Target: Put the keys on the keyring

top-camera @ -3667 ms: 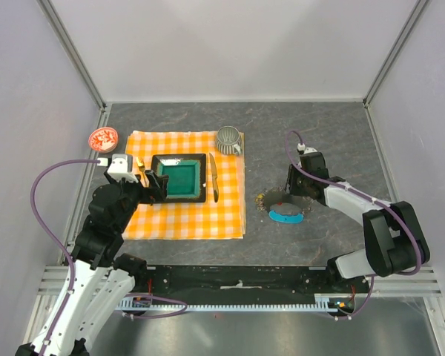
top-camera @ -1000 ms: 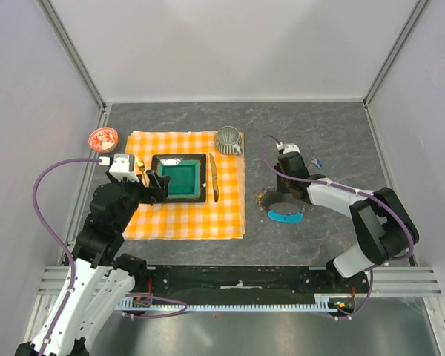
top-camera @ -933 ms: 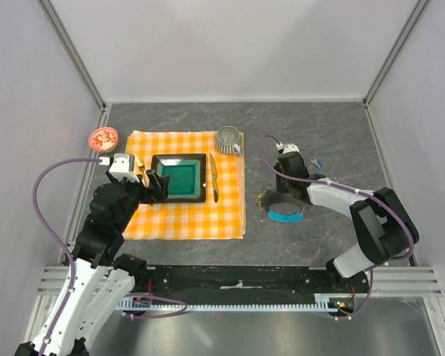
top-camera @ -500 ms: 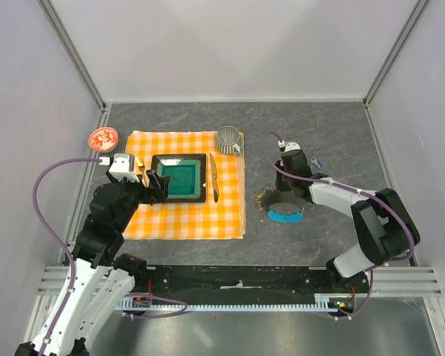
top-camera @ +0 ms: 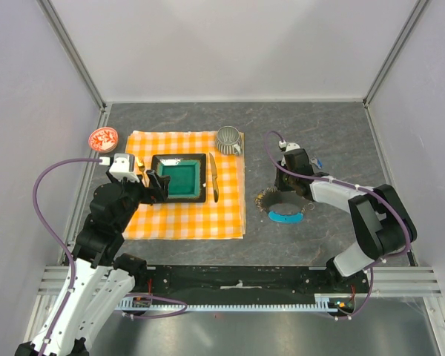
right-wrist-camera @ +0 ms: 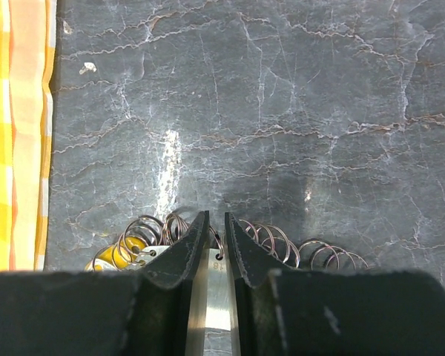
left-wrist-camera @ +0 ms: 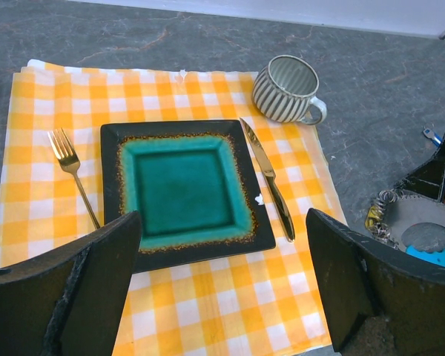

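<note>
The keyring (top-camera: 277,200) lies on the dark table as a loop of wire coils (right-wrist-camera: 282,241) with a cyan crescent tag (top-camera: 285,216). My right gripper (right-wrist-camera: 216,216) is down at the loop's far side, shut on a flat silver key (right-wrist-camera: 216,297) whose hole carries a ring. A yellow-headed key (right-wrist-camera: 126,251) hangs among the coils to its left. A small blue key (top-camera: 317,162) lies loose beside the right wrist. My left gripper (left-wrist-camera: 222,297) hovers open over the checked cloth (top-camera: 185,222), holding nothing.
On the yellow checked cloth sit a teal square plate (top-camera: 182,178), a fork (left-wrist-camera: 73,167), a knife (top-camera: 214,180) and a ribbed grey cup (top-camera: 228,139). A red-patterned dish (top-camera: 103,137) rests at the left wall. The cloth's right edge (right-wrist-camera: 30,148) lies close to the keyring.
The right gripper has shifted slightly to the left above the keyring and its jaws have narrowed onto the silver key. The left arm has not moved.
</note>
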